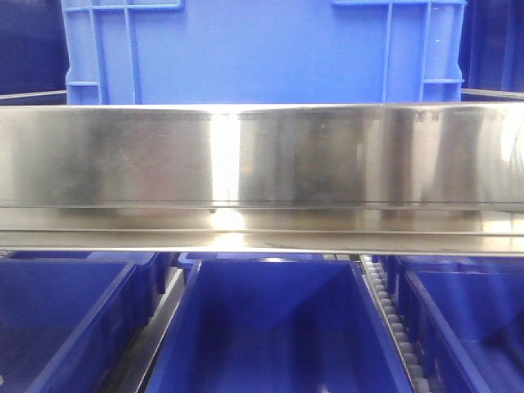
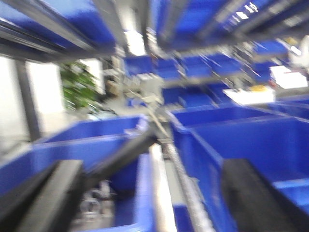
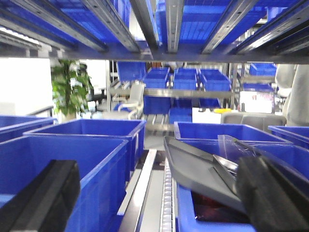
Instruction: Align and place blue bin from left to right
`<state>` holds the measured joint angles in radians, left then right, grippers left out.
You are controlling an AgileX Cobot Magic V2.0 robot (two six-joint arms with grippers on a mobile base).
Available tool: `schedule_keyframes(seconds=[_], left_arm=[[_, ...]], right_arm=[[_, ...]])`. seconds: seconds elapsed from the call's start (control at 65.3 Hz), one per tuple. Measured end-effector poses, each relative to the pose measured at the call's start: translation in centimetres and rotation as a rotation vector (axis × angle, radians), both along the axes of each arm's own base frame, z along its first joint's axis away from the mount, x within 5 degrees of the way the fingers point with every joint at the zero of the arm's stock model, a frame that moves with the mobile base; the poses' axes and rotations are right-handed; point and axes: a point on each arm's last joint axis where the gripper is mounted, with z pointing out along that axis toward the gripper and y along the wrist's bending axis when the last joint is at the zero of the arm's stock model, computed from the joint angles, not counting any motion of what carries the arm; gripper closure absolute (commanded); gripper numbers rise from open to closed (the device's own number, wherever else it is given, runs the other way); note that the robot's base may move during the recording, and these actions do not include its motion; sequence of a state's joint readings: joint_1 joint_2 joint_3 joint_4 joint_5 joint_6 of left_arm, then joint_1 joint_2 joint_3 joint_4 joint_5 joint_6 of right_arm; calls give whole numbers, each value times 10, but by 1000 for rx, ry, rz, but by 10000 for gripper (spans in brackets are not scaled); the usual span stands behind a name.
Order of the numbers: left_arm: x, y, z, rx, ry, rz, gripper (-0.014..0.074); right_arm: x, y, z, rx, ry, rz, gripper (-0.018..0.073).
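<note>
The blue bin [image 1: 262,49], a wide light-blue crate with raised ribs near its corners, stands on the upper shelf level in the front view, its lower part hidden behind a steel rail [image 1: 262,155]. Neither gripper shows in that view. In the blurred left wrist view my left gripper [image 2: 149,203] is open over the gap between two dark-blue bins, its black fingers [image 2: 48,198] wide apart and holding nothing. My right gripper [image 3: 154,203] is also open and empty, above a roller track [image 3: 166,203] between bins.
Three dark-blue open bins [image 1: 270,327] sit side by side below the rail. In the right wrist view a grey tray [image 3: 203,169] leans out of the right-hand bin [image 3: 222,217]. Shelf rails [image 3: 174,24] run overhead. More bin racks and a plant [image 3: 70,92] stand behind.
</note>
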<state>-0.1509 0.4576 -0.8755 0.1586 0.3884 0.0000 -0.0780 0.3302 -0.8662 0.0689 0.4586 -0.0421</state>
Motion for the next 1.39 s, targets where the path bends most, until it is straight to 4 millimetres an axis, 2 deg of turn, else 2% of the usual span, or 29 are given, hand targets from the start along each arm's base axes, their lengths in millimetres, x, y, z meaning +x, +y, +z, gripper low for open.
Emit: schedule_keyframes(seconds=[0.138,0.306,0.398,0.444,0.536,0.628,0.766,0.873,1.042,1.195,1.394], left_arm=[[27,-16,12,21,97,-124,12],[67,-46,39,55,247,-245,29],[87,-59,57,60,314,-265,29],[104,-68,62,49,370,-264,29],[127,-80,74,22,439,-256,29],[154,-92,79,6,518,-237,29],[184,-103,83,-11,610,-179,29],[208,-107,78,-31,689,-120,29],[243,-104,67,-53,750,-46,29],[270,-103,48,-64,810,-16,29],[292,-110,27,-60,846,-14,29]], right_arm=[[23,2,27,9,63,59,-9],[52,15,61,-20,133,223,-9],[78,22,72,-35,215,285,-9],[94,26,76,-39,271,309,-9],[123,32,83,-50,387,339,-9],[159,37,85,-55,524,353,-9],[198,37,89,-27,672,301,-9],[222,35,89,2,746,241,-9],[253,37,85,41,801,205,-9],[283,48,67,-10,857,146,-9],[307,69,43,-17,921,111,-9]])
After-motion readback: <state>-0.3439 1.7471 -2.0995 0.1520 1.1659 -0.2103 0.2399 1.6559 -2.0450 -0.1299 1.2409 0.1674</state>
